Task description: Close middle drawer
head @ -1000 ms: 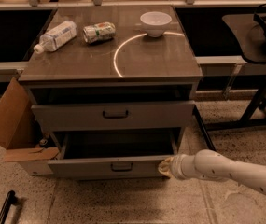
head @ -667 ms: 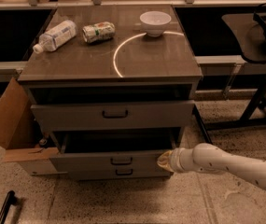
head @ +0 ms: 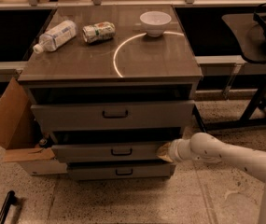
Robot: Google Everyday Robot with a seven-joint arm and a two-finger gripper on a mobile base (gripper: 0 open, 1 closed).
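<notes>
Cabinet fills the view, its grey top well above the gripper. White arm reaches in from the right, and the gripper presses on the right end of the middle drawer, which stands slightly out. Apart or together? Cannot tell. Cardboard box sits far left. Up top, a plastic bottle, a white bowl and a crushed can, labels too blurred to read

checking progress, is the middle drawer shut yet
Not quite: the middle drawer sticks out past the lower drawer, dark gap above it. The pincer is at its right end.
</notes>
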